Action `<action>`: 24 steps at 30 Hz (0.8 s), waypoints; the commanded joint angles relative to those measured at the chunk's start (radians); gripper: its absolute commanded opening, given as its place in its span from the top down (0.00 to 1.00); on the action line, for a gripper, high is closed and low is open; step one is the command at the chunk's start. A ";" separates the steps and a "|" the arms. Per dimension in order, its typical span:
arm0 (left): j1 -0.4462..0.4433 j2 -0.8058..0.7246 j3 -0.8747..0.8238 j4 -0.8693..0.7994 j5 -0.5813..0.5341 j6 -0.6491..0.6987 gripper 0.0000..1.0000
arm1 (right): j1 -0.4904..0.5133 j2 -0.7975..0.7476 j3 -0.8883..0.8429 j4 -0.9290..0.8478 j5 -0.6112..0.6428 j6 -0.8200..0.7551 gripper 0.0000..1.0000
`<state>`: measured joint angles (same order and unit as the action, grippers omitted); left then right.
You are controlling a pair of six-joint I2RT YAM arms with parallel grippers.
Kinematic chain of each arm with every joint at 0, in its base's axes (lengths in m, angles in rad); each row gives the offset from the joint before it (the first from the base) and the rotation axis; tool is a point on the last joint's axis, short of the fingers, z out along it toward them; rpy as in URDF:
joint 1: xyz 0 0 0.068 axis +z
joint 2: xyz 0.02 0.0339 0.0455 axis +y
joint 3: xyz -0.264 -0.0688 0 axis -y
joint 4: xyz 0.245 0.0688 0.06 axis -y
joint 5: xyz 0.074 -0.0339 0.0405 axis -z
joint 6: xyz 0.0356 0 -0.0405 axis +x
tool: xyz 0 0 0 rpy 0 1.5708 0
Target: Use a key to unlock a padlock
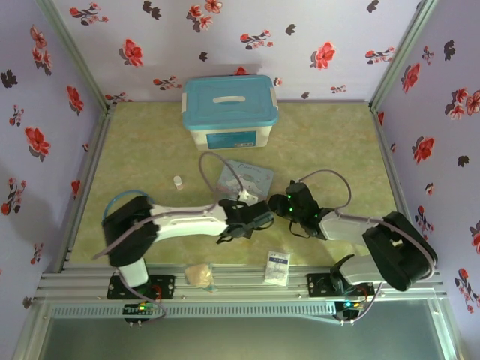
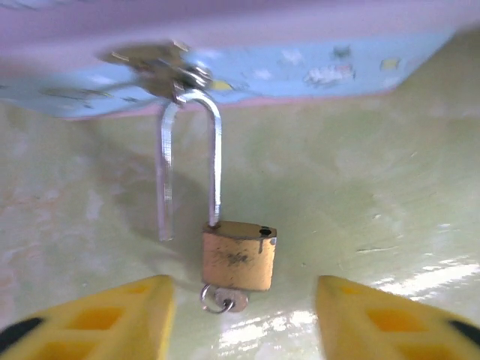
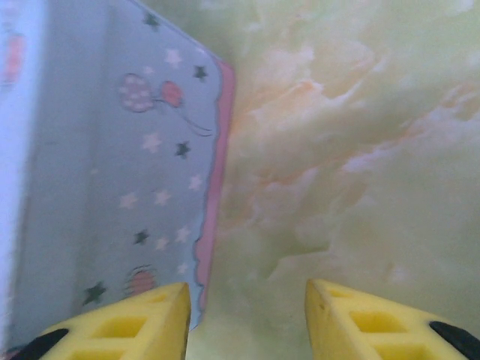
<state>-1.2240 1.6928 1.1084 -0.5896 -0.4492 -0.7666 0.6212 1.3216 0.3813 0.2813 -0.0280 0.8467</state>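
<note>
Top view: green marbled table (image 1: 337,142), floral walls (image 1: 300,22); the arms cover the mid-table area.
Left wrist: left gripper (image 2: 241,319) stands wide and empty. The padlock (image 2: 238,256) lies between its fingers, untouched, with the key (image 2: 221,300) in its base; the shackle top is blurred.
Right wrist: right gripper (image 3: 246,319) stands wide and empty over the edge of the cartoon tin (image 3: 112,187).

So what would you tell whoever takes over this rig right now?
Left fingers: open, empty, just short of the padlock.
Right fingers: open, empty, over the table beside the cartoon tin.
The padlock lies on the table near the tin, key in its keyhole.
Done: the shackle is sprung, one leg free.
Left: probably nothing, unless the key must come out.
</note>
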 commanded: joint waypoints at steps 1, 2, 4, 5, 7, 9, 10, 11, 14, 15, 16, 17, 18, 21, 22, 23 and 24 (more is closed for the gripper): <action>0.029 -0.134 -0.049 0.069 0.035 0.074 0.39 | 0.011 -0.096 -0.021 -0.016 -0.016 -0.060 0.53; 0.044 -0.166 -0.073 0.080 0.054 0.082 0.39 | 0.016 -0.122 -0.020 -0.043 -0.015 -0.072 0.52; 0.070 -0.226 -0.129 0.124 0.091 0.100 0.38 | 0.040 -0.168 -0.012 -0.123 0.020 -0.086 0.52; 0.080 -0.246 -0.157 0.151 0.112 0.100 0.37 | 0.054 -0.186 -0.005 -0.165 0.047 -0.089 0.52; 0.095 -0.254 -0.196 0.185 0.145 0.089 0.35 | 0.080 -0.211 0.015 -0.236 0.065 -0.105 0.52; 0.104 -0.253 -0.210 0.159 0.135 0.070 0.31 | 0.123 -0.225 0.041 -0.277 0.064 -0.116 0.51; 0.119 -0.268 -0.235 0.172 0.135 0.058 0.29 | 0.167 -0.224 0.068 -0.313 0.095 -0.119 0.51; 0.140 -0.290 -0.266 0.206 0.152 0.056 0.28 | 0.216 -0.215 0.095 -0.349 0.136 -0.118 0.50; 0.223 -0.391 -0.334 0.289 0.208 0.064 0.26 | 0.343 -0.152 0.172 -0.417 0.255 -0.043 0.50; 0.251 -0.426 -0.335 0.288 0.208 0.078 0.26 | 0.376 -0.119 0.190 -0.419 0.289 0.001 0.50; 0.280 -0.452 -0.330 0.281 0.208 0.096 0.26 | 0.403 -0.080 0.213 -0.419 0.315 0.040 0.50; 0.307 -0.470 -0.324 0.274 0.205 0.107 0.24 | 0.426 -0.045 0.236 -0.422 0.340 0.064 0.50; 0.343 -0.487 -0.320 0.271 0.207 0.111 0.23 | 0.454 0.004 0.265 -0.428 0.385 0.090 0.50; 0.448 -0.511 -0.326 0.304 0.279 0.119 0.22 | 0.503 0.149 0.374 -0.455 0.428 0.131 0.50; 0.478 -0.516 -0.330 0.326 0.309 0.116 0.22 | 0.520 0.191 0.409 -0.468 0.447 0.149 0.49; 0.495 -0.515 -0.336 0.347 0.322 0.117 0.22 | 0.529 0.224 0.436 -0.484 0.463 0.173 0.49; 0.509 -0.511 -0.341 0.370 0.325 0.121 0.22 | 0.532 0.256 0.451 -0.481 0.459 0.185 0.49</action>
<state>-0.7483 1.1820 0.7712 -0.2882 -0.1905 -0.6754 1.1309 1.5177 0.7792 -0.1345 0.3298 0.9447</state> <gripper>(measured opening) 0.779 0.510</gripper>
